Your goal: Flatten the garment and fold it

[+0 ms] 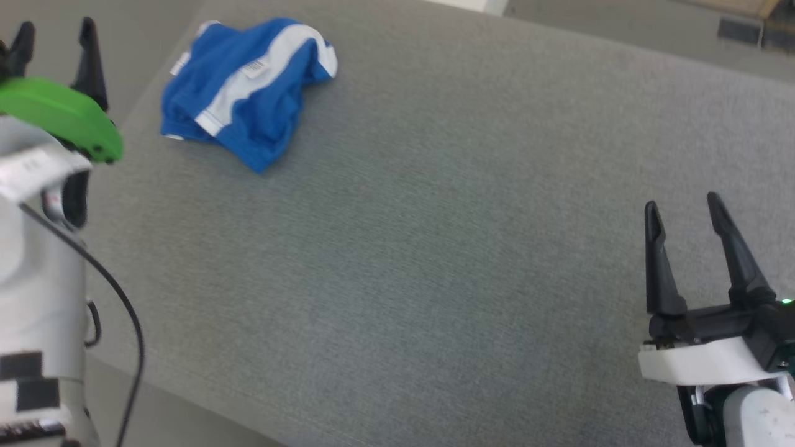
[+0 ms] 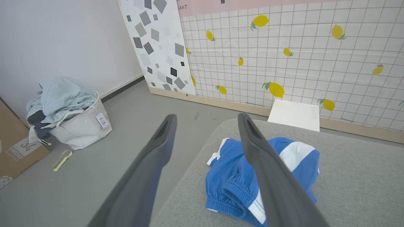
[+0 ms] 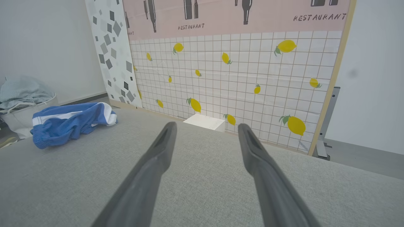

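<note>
The garment point(image 1: 245, 93), bright blue shorts with white stripes and a small white label, lies crumpled near the far left corner of the grey padded table point(image 1: 435, 217). My left gripper point(image 1: 54, 31) hangs open at the upper left, off the table's left edge and apart from the shorts. In the left wrist view the garment point(image 2: 233, 186) lies behind its right finger, which covers part of it. My right gripper point(image 1: 681, 205) stands open over the table's right side, empty, far from the shorts. The right wrist view has the garment point(image 3: 69, 123) at its left.
A white laundry basket point(image 2: 79, 126) heaped with pale clothes stands on the floor left of the table, beside a cardboard box point(image 2: 15, 148). Patterned panels point(image 3: 236, 78) lean against the wall behind the table, with a small white box point(image 2: 295, 115) at their foot.
</note>
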`<state>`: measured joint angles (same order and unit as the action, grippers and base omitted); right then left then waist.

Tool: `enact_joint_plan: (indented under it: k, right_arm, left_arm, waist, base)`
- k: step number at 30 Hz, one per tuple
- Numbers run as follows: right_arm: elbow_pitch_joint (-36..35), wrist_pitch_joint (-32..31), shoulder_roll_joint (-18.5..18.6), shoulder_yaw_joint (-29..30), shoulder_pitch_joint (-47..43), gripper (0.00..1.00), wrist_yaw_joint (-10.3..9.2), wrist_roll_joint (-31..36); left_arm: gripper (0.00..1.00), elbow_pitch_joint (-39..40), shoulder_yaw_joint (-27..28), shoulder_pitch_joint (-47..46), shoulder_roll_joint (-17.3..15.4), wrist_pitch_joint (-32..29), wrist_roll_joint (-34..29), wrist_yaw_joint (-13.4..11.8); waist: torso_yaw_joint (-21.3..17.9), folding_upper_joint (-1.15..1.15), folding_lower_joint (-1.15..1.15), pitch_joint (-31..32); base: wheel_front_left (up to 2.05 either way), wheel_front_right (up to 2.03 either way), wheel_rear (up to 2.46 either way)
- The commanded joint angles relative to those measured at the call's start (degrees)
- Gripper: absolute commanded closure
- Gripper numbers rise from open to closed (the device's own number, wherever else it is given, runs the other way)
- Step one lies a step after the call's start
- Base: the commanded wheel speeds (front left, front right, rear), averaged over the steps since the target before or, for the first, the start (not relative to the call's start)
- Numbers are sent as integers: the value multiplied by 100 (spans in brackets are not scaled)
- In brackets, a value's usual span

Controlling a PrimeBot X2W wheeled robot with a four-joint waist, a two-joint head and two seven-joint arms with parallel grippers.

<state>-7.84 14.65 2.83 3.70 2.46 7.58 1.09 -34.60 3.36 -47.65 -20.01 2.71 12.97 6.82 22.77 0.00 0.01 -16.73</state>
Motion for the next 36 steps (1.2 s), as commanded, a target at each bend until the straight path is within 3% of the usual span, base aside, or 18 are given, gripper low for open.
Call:
enact_joint_plan:
  k: [1,3,6,17,23,30,31,32,36]
  right_arm:
    - [-73,35,5,16,150,0,-9,80]
    - [-138,35,5,20,258,0,-9,129]
    - [-249,35,5,18,407,0,-9,194]
    - [-807,35,5,-90,803,0,-9,371]
    - [-988,35,5,-120,893,0,-9,460]
    - [-1006,35,5,-166,944,0,-9,485]
    - [-1009,35,5,-165,949,0,-9,475]
    - [-1009,35,5,-149,948,0,-9,458]
    - [-953,35,5,-107,898,0,-9,430]
  left_arm:
    - [0,-209,-95,-273,-95,-278,202,44]
    - [0,-494,-417,-529,-284,-789,364,60]
    - [0,-722,-823,-794,-452,-1617,1100,64]
    - [0,-712,-1851,-1283,-1768,-4097,3051,66]
    - [0,-681,-2277,-1526,-2105,-4637,3399,66]
    - [0,-914,-2797,-1500,-2123,-4715,3521,67]
    - [56,-935,-2882,-1473,-2153,-4718,3523,67]
    - [100,-961,-2964,-1446,-2180,-4722,3564,67]
    - [100,-933,-3140,-1436,-2281,-4532,3743,67]
  waist:
    - [-493,0,-1,-697]
    - [-595,0,-1,-884]
    - [-741,0,-1,-1132]
    - [-1288,0,-1,-2070]
    - [-1376,0,-1,-2389]
    - [-1426,0,-1,-2469]
    - [-1433,0,-1,-2454]
    - [-1432,0,-1,-2416]
    - [-1385,0,-1,-2183]
  base:
    - [0,0,0]
    - [0,0,0]
    - [0,0,0]
    - [0,0,0]
    - [0,0,0]
    - [0,0,0]
    - [0,0,0]
    - [0,0,0]
    - [0,0,0]
